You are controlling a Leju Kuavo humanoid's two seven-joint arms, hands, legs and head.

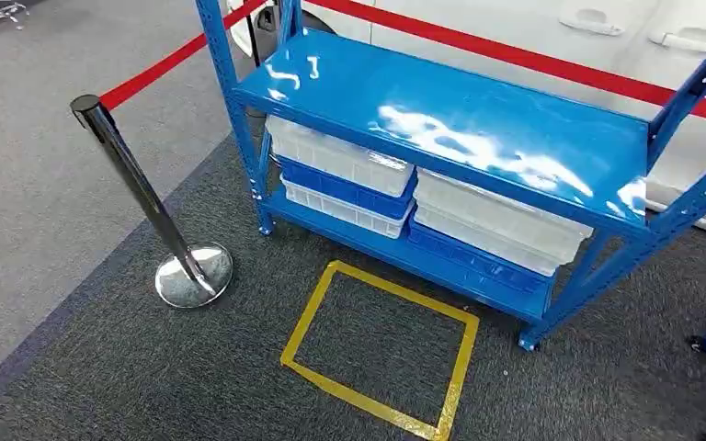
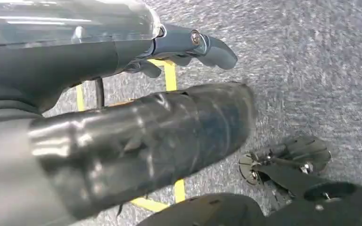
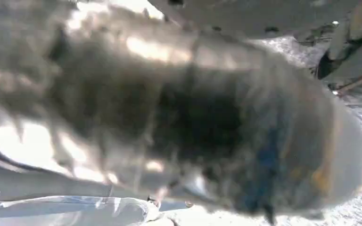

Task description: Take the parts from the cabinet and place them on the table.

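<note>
Bins' (image 1: 349, 175) contents hidden under shelf (image 1: 441, 110), right hand (image 3: 193, 117) blurred, grip unclear, left hand (image 2: 188, 47) partly hidden

Bright overhead glare on shelf (image 1: 460, 124); right wrist view blurred.

We see the right robot hand (image 3: 184, 122) close up and badly blurred, a broad grey shape with shiny highlights and a dark patch at its middle. We cannot tell how its fingers lie. Past its rounded end shows a strip of pale speckled floor (image 3: 358, 113). Along one edge beside the robot hand lies something whitish and crinkled (image 3: 70, 211); what it is we cannot tell.
</note>
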